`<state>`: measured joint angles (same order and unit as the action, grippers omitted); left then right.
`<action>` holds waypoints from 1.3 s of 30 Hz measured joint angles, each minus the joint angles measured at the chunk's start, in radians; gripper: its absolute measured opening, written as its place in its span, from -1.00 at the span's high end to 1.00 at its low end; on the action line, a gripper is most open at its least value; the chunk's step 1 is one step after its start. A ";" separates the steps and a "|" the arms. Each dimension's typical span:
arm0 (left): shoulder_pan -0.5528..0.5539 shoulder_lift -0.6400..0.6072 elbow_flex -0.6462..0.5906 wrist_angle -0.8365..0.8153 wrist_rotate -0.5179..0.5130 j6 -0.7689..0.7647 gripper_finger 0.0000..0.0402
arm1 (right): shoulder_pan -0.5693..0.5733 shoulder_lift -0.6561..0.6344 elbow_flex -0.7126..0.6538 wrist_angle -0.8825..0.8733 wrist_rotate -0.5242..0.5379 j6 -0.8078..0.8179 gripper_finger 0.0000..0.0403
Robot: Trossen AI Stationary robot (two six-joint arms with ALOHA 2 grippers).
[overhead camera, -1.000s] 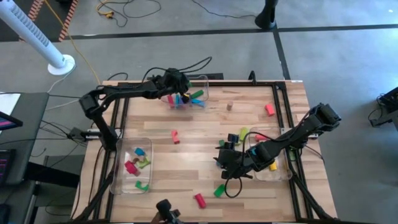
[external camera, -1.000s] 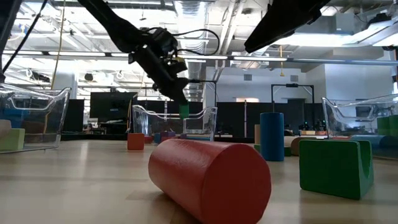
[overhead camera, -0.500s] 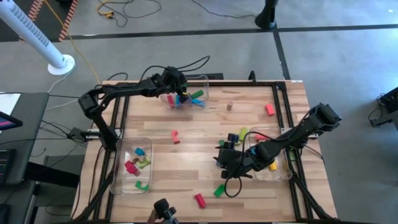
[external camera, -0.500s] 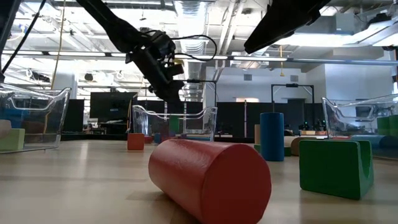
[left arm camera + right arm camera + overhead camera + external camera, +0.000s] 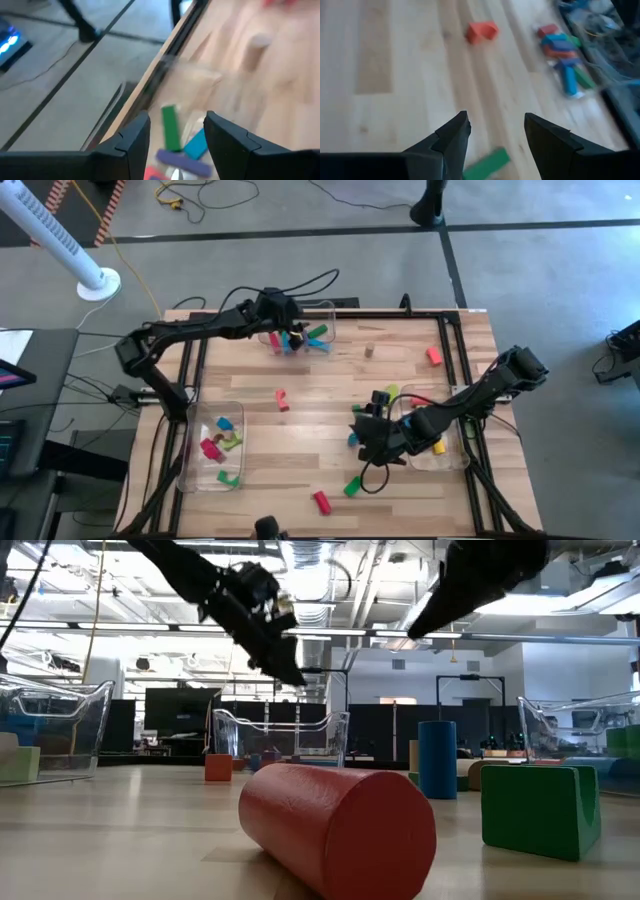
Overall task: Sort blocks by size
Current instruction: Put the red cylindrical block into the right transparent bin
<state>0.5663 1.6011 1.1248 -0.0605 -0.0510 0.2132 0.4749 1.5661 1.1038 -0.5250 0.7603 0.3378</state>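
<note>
My left gripper [image 5: 288, 323] hangs open over the clear bin [image 5: 322, 313] at the table's far edge. Nothing is between its fingers [image 5: 176, 120]. In that bin lie a green bar [image 5: 170, 131], a blue block [image 5: 196, 143] and a purple one [image 5: 177, 161]. My right gripper [image 5: 363, 440] stands open above the table beside the right bin [image 5: 455, 460], and a green block [image 5: 487, 162] lies on the table near its fingers. Loose blocks lie on the wood: a red arch [image 5: 282, 399], a tan block [image 5: 369, 351], a red one [image 5: 433, 356] and a red cylinder [image 5: 320, 501].
A third clear bin [image 5: 190, 470] with several blocks stands at the near left. In the low view the red cylinder [image 5: 340, 830] and a green arch [image 5: 540, 808] stand close to the near edge, with an upright blue cylinder farther back. Bare wood lies in the table's middle.
My left gripper has opened and let go of a green block over the far bin, then risen. The block has dropped out of its fingers into that bin. My right arm has shifted a little, and its gripper has stayed open.
</note>
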 joint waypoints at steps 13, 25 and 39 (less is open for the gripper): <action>-0.289 -0.311 0.000 -0.345 0.074 0.011 0.12 | -0.040 0.000 0.000 -0.255 0.046 0.221 -0.10; -0.712 -0.569 -0.017 -0.547 0.072 -0.050 0.12 | -0.073 0.000 0.000 -0.270 0.052 0.248 -0.10; -1.039 -0.653 -0.287 -0.392 -0.146 -0.183 0.12 | -0.177 0.000 0.000 -0.309 0.047 0.291 -0.10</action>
<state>-0.4725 0.9478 0.8381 -0.4529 -0.1974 0.0299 0.2979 1.5658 1.1034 -0.8341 0.8075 0.6285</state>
